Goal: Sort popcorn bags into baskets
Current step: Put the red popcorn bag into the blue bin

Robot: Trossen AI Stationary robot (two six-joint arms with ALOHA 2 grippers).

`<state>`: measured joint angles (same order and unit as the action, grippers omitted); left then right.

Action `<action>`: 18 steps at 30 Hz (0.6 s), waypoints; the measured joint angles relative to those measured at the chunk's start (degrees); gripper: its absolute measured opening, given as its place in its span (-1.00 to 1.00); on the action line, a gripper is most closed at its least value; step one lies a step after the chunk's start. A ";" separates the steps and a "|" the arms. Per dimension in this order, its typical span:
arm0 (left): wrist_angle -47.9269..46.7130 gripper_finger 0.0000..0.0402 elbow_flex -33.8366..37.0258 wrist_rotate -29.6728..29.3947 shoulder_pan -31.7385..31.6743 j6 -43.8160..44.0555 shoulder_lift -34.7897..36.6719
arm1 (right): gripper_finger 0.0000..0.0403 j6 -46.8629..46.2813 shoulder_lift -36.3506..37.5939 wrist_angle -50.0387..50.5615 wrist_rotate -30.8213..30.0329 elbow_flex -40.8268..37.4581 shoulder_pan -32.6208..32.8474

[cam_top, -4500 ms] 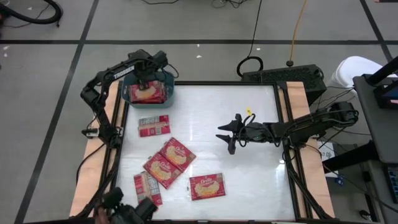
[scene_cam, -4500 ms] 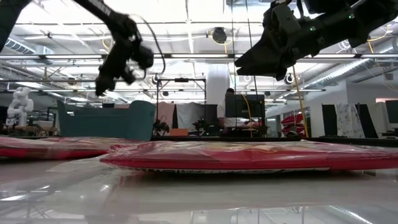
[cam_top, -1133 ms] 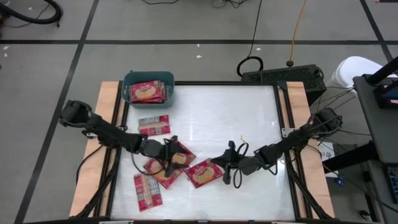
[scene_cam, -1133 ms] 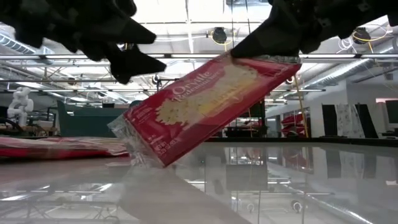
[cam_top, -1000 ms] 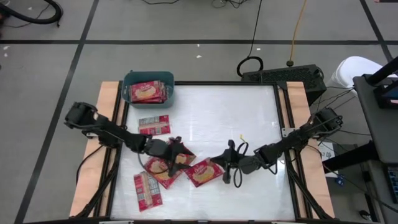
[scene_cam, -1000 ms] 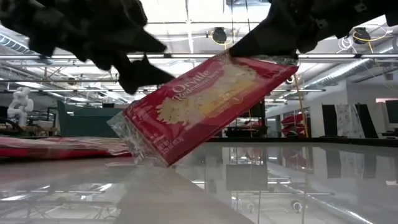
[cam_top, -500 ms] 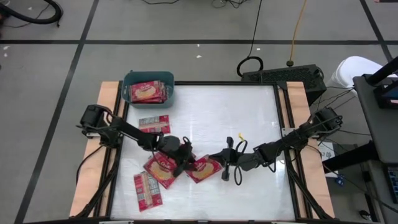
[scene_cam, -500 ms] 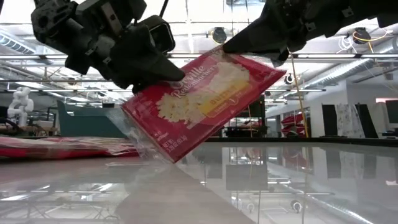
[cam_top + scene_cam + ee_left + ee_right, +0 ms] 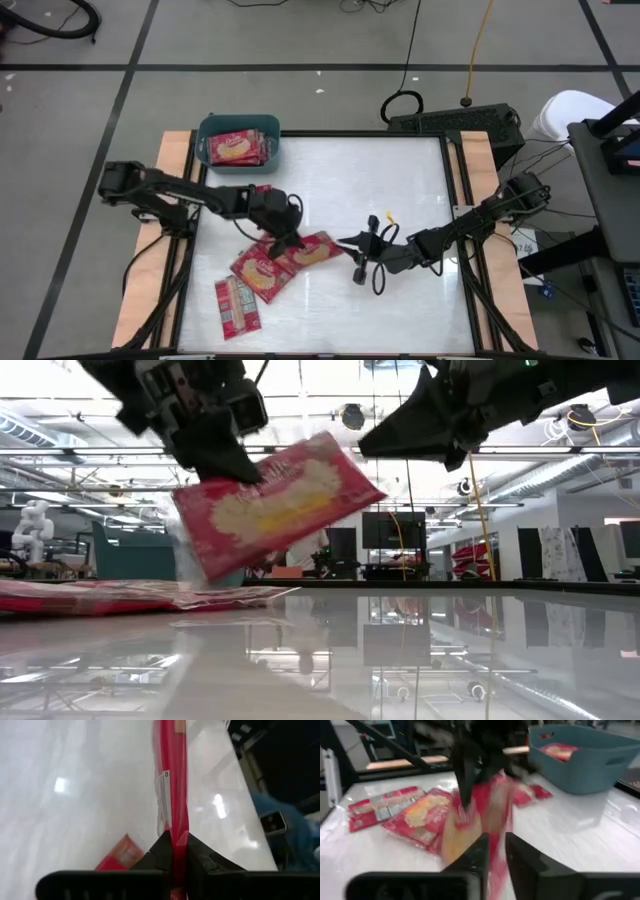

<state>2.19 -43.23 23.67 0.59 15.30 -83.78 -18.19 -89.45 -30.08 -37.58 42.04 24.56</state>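
My left gripper [image 9: 288,243] is shut on a red popcorn bag [image 9: 314,250] above the middle of the table. In the low view the bag [image 9: 275,510] hangs tilted under the gripper [image 9: 225,460]. My right gripper [image 9: 352,258] is slightly open and empty just right of the bag, its fingers apart from the bag's corner [image 9: 380,490]. The teal basket [image 9: 208,150] stands at the far left corner with red bags [image 9: 235,147] lying in it. Two more bags [image 9: 260,272] lie flat on the table below the held one. My left gripper pinches the bag's edge [image 9: 178,837] between its two fingers; the bag shows edge-on there. In the low view the fingers [image 9: 228,458] come slanting down from the left onto the bag's upper left edge. The bag hangs clear of the table, tilted, its right end higher.
A bag with its back up [image 9: 237,305] lies near the front left corner. Another red bag [image 9: 262,189] shows partly under the left arm. Wooden rails [image 9: 170,190] run along the table's sides. The white tabletop [image 9: 400,190] is bare on the right half.
My left gripper has come in from the table's left and shut on the bag that my right gripper held up. My right gripper has let go. The bag has moved a little toward the left and far edges and now hangs from my left gripper, less steeply.
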 joint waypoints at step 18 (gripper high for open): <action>-74.32 -0.91 -34.43 -26.33 -16.06 -29.71 9.98 | -0.21 -3.26 -0.04 4.76 5.05 -2.37 0.31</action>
<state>-72.13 -77.66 -2.66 -15.46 -14.41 -73.80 -21.45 -89.49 -25.33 -32.53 39.66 24.86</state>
